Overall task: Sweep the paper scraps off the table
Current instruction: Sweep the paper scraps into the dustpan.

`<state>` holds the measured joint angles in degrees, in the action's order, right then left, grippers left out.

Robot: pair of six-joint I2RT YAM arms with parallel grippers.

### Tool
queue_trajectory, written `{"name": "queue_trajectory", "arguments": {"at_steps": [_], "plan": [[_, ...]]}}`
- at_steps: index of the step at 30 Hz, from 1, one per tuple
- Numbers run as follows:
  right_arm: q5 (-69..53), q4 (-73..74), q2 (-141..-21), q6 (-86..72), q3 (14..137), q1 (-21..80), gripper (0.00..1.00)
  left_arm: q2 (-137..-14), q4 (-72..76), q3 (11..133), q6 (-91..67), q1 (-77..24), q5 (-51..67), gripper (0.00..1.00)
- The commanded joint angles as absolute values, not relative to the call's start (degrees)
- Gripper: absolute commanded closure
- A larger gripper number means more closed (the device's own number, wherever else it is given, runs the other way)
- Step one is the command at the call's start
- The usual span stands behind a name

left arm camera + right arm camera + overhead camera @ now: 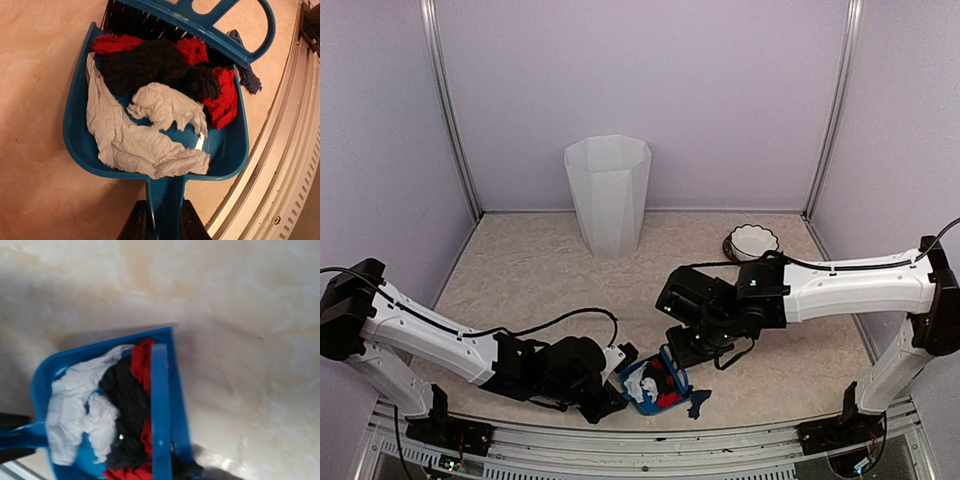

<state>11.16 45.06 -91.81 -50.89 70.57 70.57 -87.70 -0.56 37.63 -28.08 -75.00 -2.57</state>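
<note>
From my station, the left gripper [161, 227] has its fingers [137, 226] clamped on the handle of the blue dustpan [80, 145], which lies flat on the table [40, 60] at about 6 o'clock in the overhead view, close to the metal front edge [285, 165]. The paper scraps [150, 120] are nearly all inside that pan. I count two white crumpled pieces, the larger along the pan's 9 o'clock wall and the smaller in the middle. One big black wad lies toward 12 o'clock, and red bits show in three places: at 11, at 1 and at 3 o'clock. One dark blue scrap [248, 75] lies outside the pan on the table, at about 2 o'clock of it in the left wrist view, just beside the brush. The blue brush [200, 22] stands across the pan's open mouth with its dark bristles touching the heap. The right gripper [685, 350] is down over the brush. Its fingers do not show in its own wrist view, and from above they merge with the brush, so I cannot tell whether they are closed. Elsewhere I see one tall white bin [608, 195] at 12 o'clock on the table and one white scalloped bowl [752, 243] at about 2 o'clock. From this angle I cannot make out what either holds.
</note>
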Motion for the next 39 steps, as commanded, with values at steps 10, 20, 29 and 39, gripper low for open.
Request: {"name": "queue_trajectory", "arguments": {"at_steps": [10, 20, 29, 39], "plan": [[15.81, 47.96, -94.06, -48.17, 77.80, 72.25, 1.00, -89.03, 3.02, 34.98, -28.79, -72.64, -2.98, 1.00], [26.24, 63.85, -87.44, -54.23, 78.37, 72.25, 1.00, -87.83, 3.47, 33.37, -28.44, -72.55, -3.87, 1.00], [14.21, 59.59, -75.02, -60.08, 64.59, 72.25, 1.00, -84.86, 1.41, 32.23, -28.77, -74.19, -4.15, 1.00], [12.00, 54.69, -76.43, -63.37, 58.56, 72.25, 1.00, -80.28, -5.94, 32.71, -32.12, -78.70, -5.50, 1.00]]}}
